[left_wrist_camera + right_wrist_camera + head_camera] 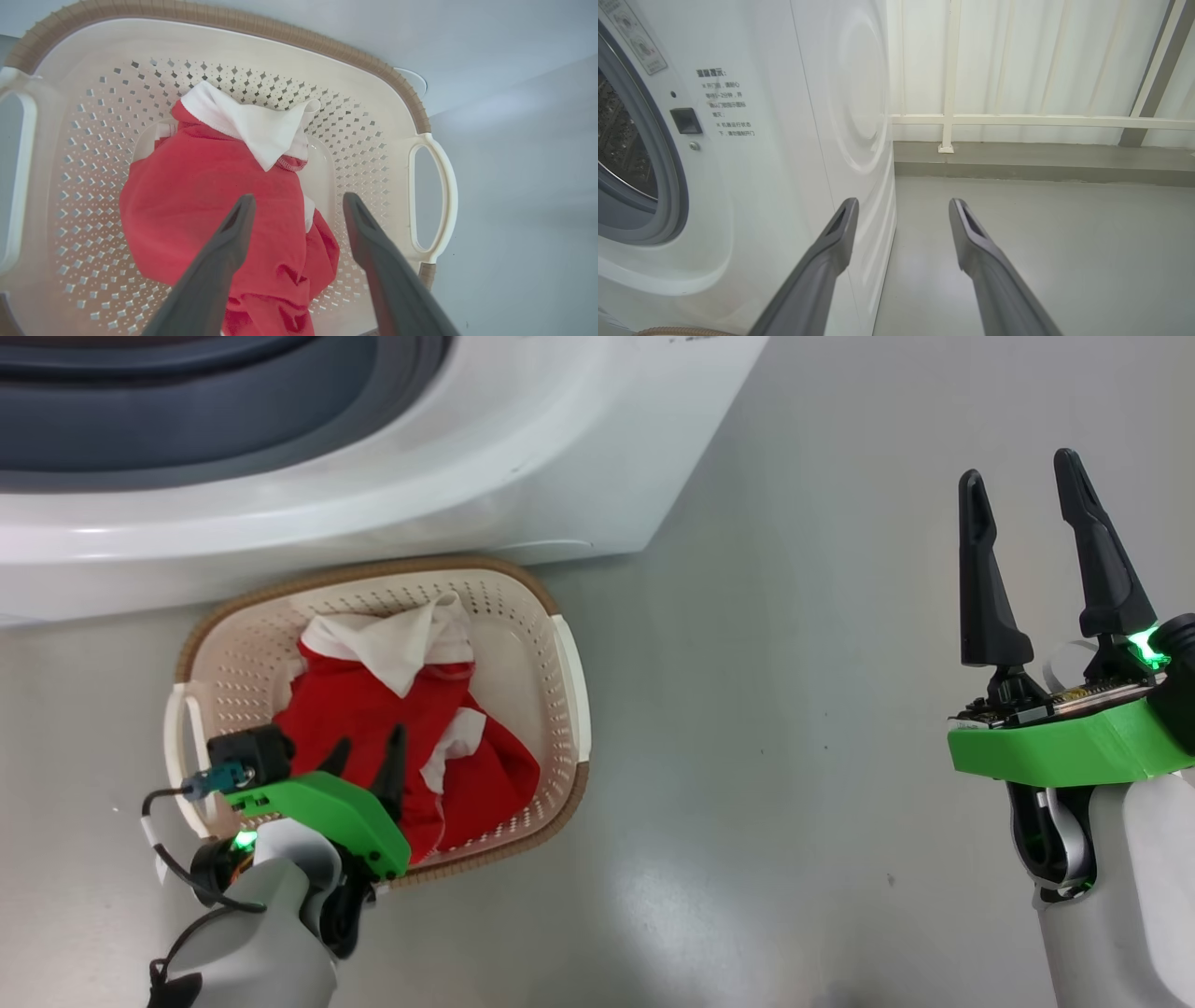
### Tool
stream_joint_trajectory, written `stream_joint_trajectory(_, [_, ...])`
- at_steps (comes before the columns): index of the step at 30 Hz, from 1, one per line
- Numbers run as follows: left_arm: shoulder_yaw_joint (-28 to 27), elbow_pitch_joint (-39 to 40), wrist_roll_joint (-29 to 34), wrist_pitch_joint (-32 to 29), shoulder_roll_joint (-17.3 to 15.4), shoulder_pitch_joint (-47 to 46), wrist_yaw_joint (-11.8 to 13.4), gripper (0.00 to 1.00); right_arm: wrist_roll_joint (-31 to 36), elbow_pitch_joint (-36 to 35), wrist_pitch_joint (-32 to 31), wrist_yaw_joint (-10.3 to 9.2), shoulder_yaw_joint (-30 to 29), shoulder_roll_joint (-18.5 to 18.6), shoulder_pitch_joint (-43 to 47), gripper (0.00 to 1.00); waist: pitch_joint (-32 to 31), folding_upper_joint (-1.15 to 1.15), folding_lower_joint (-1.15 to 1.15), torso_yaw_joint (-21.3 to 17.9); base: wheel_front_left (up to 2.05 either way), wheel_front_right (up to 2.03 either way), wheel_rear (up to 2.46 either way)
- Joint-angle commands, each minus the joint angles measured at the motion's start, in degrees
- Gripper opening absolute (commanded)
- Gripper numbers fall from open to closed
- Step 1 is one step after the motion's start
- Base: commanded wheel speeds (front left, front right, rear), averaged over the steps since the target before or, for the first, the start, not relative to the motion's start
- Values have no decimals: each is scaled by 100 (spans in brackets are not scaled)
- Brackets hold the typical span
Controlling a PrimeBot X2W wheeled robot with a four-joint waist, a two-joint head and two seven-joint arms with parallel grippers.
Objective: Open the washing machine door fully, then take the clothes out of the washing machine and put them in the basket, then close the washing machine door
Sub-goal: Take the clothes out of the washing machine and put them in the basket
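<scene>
Left gripper point(369, 756): It hung just over the near end of the basket, with its fingers pointing down into it. The two fingers stood wide apart and pinched nothing, so the cloth under them lay free.

Basket point(373, 569): It sat on the floor right at the foot of the washer. I think it was put there so the trip from drum to basket was short.

Clothes point(355, 709): They were red with white bits and lay in a heap inside the basket, all within the rim.

Washer point(560, 429): It was big and white and stood behind the basket. In the right wrist view nothing covered its round mouth. The steel drum point(621, 140) looked dark, and I could not tell if more clothes were in it.

Door: It was swung off to a side I could not tell. I think shutting it was the job left.

Right gripper point(1019, 476): It was up in the air, well apart from the basket. Its fingers were spread wide and empty, pointing past the washer's corner. It was likely parked there so it did not bump the other arm.
</scene>
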State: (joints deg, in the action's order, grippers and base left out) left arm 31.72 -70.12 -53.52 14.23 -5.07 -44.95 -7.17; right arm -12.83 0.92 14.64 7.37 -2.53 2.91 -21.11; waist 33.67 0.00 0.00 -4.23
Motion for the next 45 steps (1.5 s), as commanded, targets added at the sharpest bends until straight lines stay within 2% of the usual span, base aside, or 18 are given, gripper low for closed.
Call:
stream_joint_trajectory(1, [-144,117,109,71,-218,76,-14,100,102,-111,36,12,92,-3,75,100,-146,0,0,94,0,0,0])
stream_joint_trajectory(8, [-611,1106,790,75,-374,417,304,100,314,-35,36,12,0,-3,171,100,-508,0,0,250,0,0,0])
stream_joint_trajectory(21, [-1890,3366,2232,76,-306,1677,548,100,482,139,36,12,-13,-3,453,100,-1337,0,0,357,0,0,0])
stream_joint_trajectory(22, [-1890,3366,2232,76,-306,1677,548,100,482,139,36,12,-13,-3,453,100,-1337,0,0,357,0,0,0])
stream_joint_trajectory(28, [-2616,4647,2765,76,-180,2301,456,100,466,283,36,12,-12,-3,623,100,-1702,0,0,360,0,0,0])
stream_joint_trajectory(36, [-3198,5485,3268,76,-168,2919,419,100,334,420,36,12,35,-3,799,100,-2183,0,0,248,0,0,0])
stream_joint_trajectory(45, [-3475,6295,3643,76,-181,3581,413,100,320,561,36,12,-55,-3,1037,100,-2623,0,0,175,0,0,0])
